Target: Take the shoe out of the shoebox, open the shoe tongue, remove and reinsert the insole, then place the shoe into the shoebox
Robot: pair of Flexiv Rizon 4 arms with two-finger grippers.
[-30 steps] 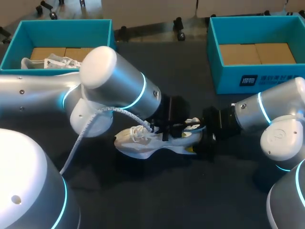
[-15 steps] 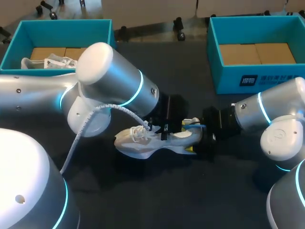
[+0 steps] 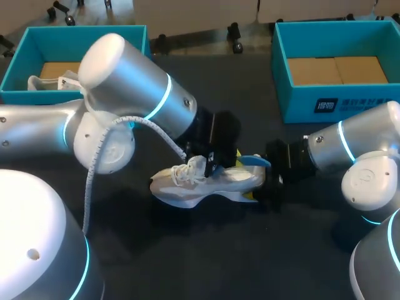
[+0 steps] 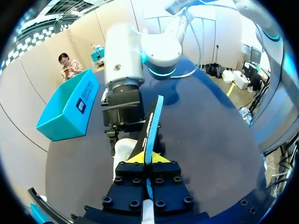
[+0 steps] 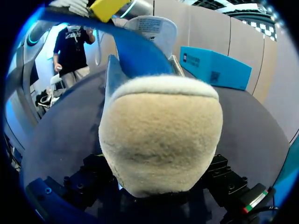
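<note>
Left claw (image 4: 148, 159) pinches the blue insole (image 4: 153, 122), which sticks up out of the white shoe (image 3: 200, 184). Right claw (image 3: 255, 185) clamps the shoe's heel. Shoe upright on bench (image 3: 206, 256), well apart from right shoebox (image 3: 325, 103).

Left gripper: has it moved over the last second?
Yes. The left gripper has risen above the shoe, which has stayed put, with the blue insole pinched between its fingers.
</note>
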